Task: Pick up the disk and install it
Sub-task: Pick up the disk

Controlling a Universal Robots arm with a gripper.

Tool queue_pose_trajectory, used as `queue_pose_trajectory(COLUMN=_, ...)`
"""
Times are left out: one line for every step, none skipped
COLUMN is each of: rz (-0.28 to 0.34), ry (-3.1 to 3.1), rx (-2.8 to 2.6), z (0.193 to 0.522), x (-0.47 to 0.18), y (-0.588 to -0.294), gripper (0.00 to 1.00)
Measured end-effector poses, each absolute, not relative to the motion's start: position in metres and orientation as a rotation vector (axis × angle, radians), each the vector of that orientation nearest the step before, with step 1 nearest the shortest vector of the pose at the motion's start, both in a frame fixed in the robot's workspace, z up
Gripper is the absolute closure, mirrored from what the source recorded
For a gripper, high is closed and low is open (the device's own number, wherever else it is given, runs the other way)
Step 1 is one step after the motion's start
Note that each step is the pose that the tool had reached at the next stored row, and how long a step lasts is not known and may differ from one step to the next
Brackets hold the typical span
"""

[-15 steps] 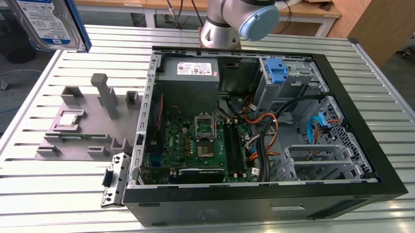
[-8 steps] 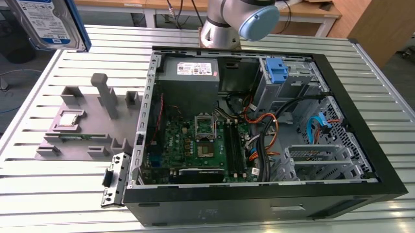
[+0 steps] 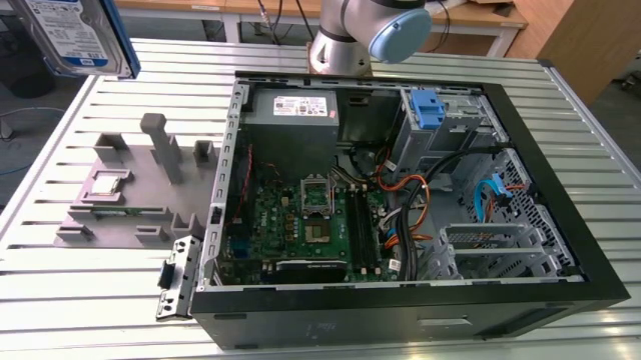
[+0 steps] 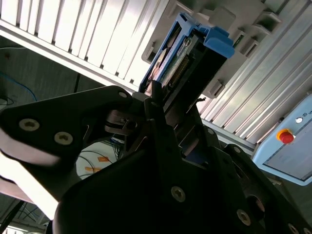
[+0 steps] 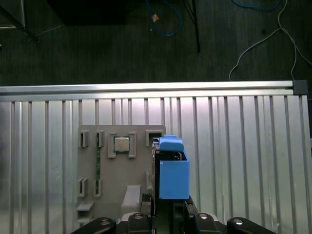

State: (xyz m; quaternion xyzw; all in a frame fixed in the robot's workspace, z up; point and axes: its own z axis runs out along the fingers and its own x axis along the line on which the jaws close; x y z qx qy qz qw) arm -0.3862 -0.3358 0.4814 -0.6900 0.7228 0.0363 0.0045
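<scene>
Gripping the disk [image 5: 173, 178] by one end, the claw [image 4: 157, 102] is closed on it and holds it up in the air, over the table near the grey tray [image 3: 130, 187] and well apart from the open computer case [image 3: 401, 315]. Judging by this, the pick-up is done and the fitting into the case is not. The table [image 3: 80, 300] is ribbed metal. Around it are a dark floor [image 5: 97, 48] with loose cables [image 5: 263, 39] and wooden furniture [image 3: 586, 37].

Disk [image 3: 70, 34] is bare silvery metal with a glossy label, smooth blue plastic carrier [image 5: 174, 178] round it — table [image 3: 150, 82] is ribbed shiny metal, grey fixture [image 3: 130, 191] matt plastic.
</scene>
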Motion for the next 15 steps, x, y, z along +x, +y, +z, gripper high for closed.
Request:
queue_pose_trajectory(rz=0.114, ry=2.264, rx=-2.162, z=0.4816, x=-0.3861, y=-0.3358, gripper=0.65)
queue_pose_trajectory(rz=0.114, ry=2.264, rx=-2.162, z=0.4818, x=-0.3861, y=-0.3358, gripper=0.65)
queue_pose_trajectory(rz=0.113, ry=2.264, rx=-2.162, z=0.4823, x=-0.3861, y=-0.3358, gripper=0.65)
queue_pose_trajectory(rz=0.114, ry=2.264, rx=-2.162, z=0.4828, x=-0.3861, y=-0.3358, gripper=0.65)
queue_pose_trajectory(rz=0.114, ry=2.264, rx=-2.162, z=0.4828, x=-0.3861, y=-0.3357, gripper=0.65)
queue_pose_trajectory(rz=0.114, ry=2.265, rx=-2.162, z=0.4829, x=-0.386, y=-0.3357, gripper=0.65)
queue_pose_trajectory(rz=0.114, ry=2.265, rx=-2.162, z=0.4829, x=-0.3857, y=-0.3357, gripper=0.65)
queue_pose_trajectory(rz=0.114, ry=2.264, rx=-2.162, z=0.4829, x=-0.3854, y=-0.3357, gripper=0.65)
queue_pose_trajectory(rz=0.114, ry=2.264, rx=-2.162, z=0.4828, x=-0.3851, y=-0.3357, gripper=0.65)
queue_pose_trajectory(rz=0.113, ry=2.264, rx=-2.162, z=0.4828, x=-0.3848, y=-0.3358, gripper=0.65)
queue_pose_trajectory(rz=0.113, ry=2.264, rx=-2.162, z=0.4828, x=-0.3845, y=-0.3358, gripper=0.65)
queue_pose_trajectory(rz=0.114, ry=2.264, rx=-2.162, z=0.4828, x=-0.3842, y=-0.3358, gripper=0.65)
queue_pose_trajectory(rz=0.113, ry=2.264, rx=-2.162, z=0.4828, x=-0.3839, y=-0.3358, gripper=0.65)
queue_pose_trajectory(rz=0.113, ry=2.264, rx=-2.162, z=0.4828, x=-0.3837, y=-0.3358, gripper=0.65)
queue_pose_trajectory(rz=0.113, ry=2.264, rx=-2.161, z=0.4828, x=-0.3836, y=-0.3358, gripper=0.65)
